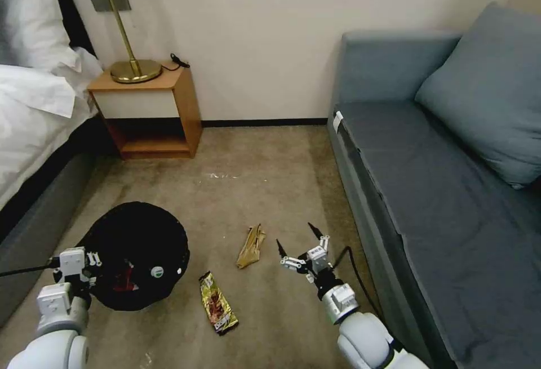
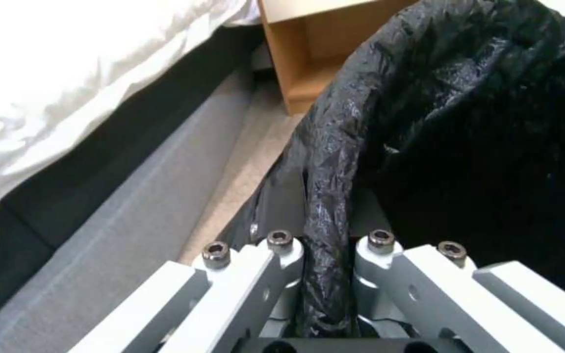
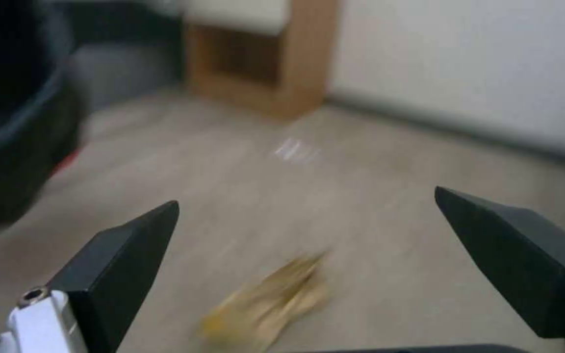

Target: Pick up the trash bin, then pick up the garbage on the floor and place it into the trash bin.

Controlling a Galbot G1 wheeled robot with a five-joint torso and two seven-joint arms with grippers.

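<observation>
The trash bin (image 1: 138, 234), round and lined with a crinkly black bag, is at the left of the carpet. My left gripper (image 1: 85, 261) is shut on its left rim, and the bag's rim (image 2: 327, 196) runs between the fingers (image 2: 276, 255). Inside the bin lie a red wrapper (image 1: 124, 280) and a bottle's white cap (image 1: 157, 271). Two pieces of garbage lie on the floor: a crumpled tan wrapper (image 1: 251, 247) and a yellow-brown wrapper (image 1: 218, 302). My right gripper (image 1: 294, 234) hangs open just right of the tan wrapper (image 3: 266, 306), fingertips (image 3: 132, 245) spread wide.
A grey sofa (image 1: 439, 189) lines the right side and a bed (image 1: 34, 132) the left. A wooden nightstand (image 1: 152, 112) with a brass lamp (image 1: 132, 67) stands against the back wall. Bare carpet (image 1: 253, 177) stretches between bed and sofa.
</observation>
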